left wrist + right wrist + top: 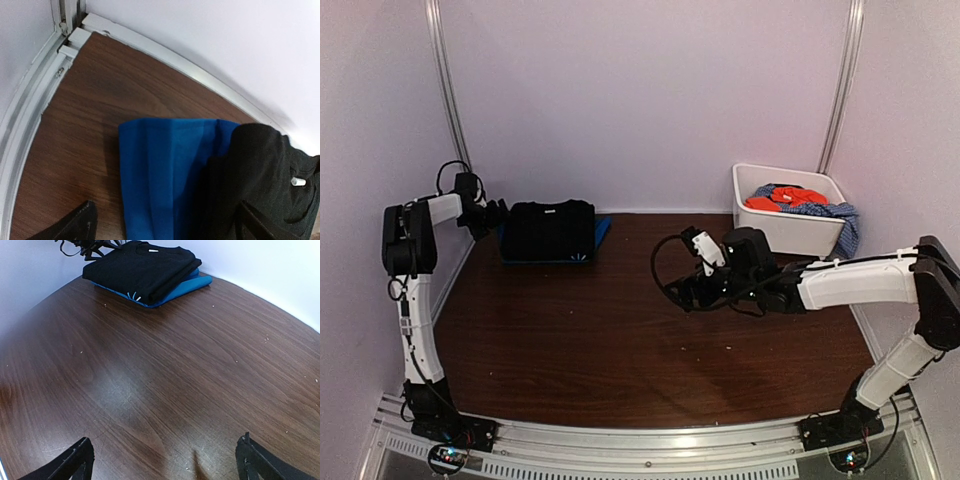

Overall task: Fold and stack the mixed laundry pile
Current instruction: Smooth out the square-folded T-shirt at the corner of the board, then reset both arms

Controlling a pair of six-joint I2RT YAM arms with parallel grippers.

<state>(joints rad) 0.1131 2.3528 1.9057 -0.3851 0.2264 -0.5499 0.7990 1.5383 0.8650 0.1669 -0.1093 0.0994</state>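
1. Left gripper (pixel 492 216) stands wide open and empty, just beside the 9 o'clock edge of the folded black garment (pixel 548 230).
2. That lies on the royal-blue one (pixel 604 232), at the table's (pixel 620 350) 11 o'clock.
3. Right gripper (pixel 682 293) gapes empty mid-table.
4. At 2 o'clock, the orange-red garment (pixel 790 198) and the speckled one (pixel 840 222) fill the white tub (pixel 785 236).

Left gripper (pixel 498 214) and right gripper (pixel 678 293) both hover with jaws spread wide

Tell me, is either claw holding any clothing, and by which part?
Nothing is held: the left gripper is open near the black garment, the right gripper open above the table.
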